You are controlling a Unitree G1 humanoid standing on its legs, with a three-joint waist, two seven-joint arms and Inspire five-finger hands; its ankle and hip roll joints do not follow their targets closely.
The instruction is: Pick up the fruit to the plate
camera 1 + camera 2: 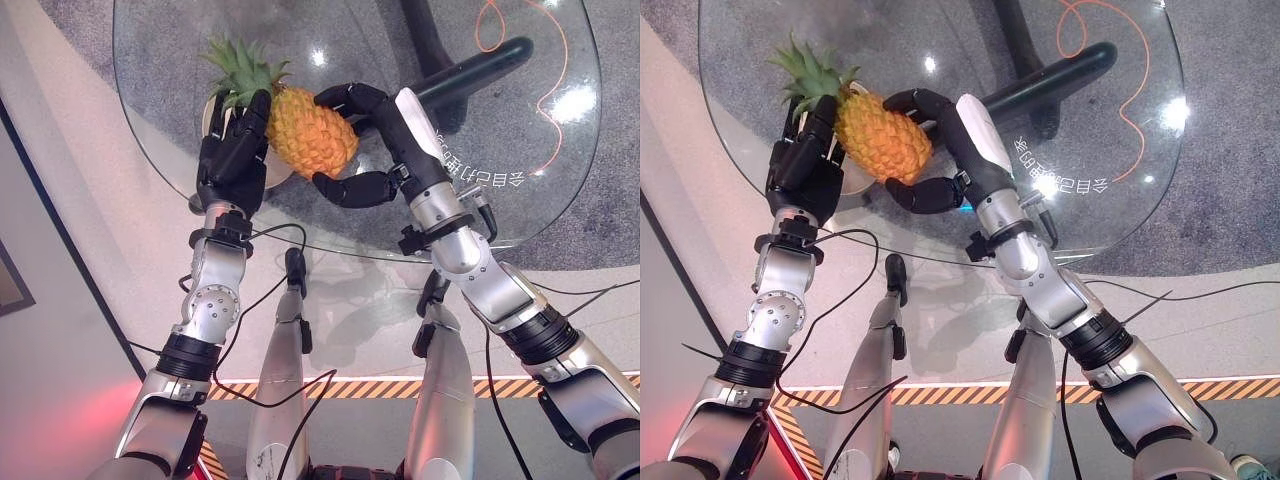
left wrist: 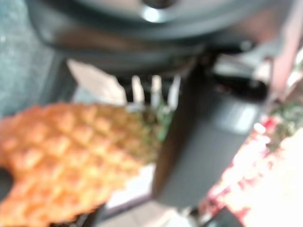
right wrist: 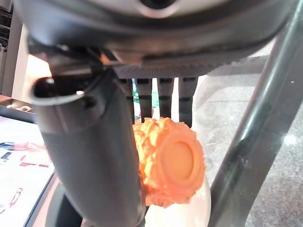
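An orange pineapple (image 1: 310, 130) with a green leafy crown is held between both hands just above a pale plate (image 1: 277, 172) at the left of the round glass table (image 1: 520, 100). My right hand (image 1: 378, 108) is shut on the fruit's bottom end, with fingers (image 1: 345, 97) over its far side and the thumb (image 1: 352, 188) under its near side. My left hand (image 1: 232, 152) stands with straight fingers pressed against the crown end. In the right wrist view the pineapple's round base (image 3: 173, 165) shows past the thumb. The fruit's body (image 2: 61, 151) lies beside the left hand in the left wrist view.
A dark table base (image 1: 480, 62) shows through the glass, and an orange line is drawn on the glass top. The glass's near edge (image 1: 380, 255) runs below the hands. A striped hazard line (image 1: 350, 388) crosses the floor nearer me.
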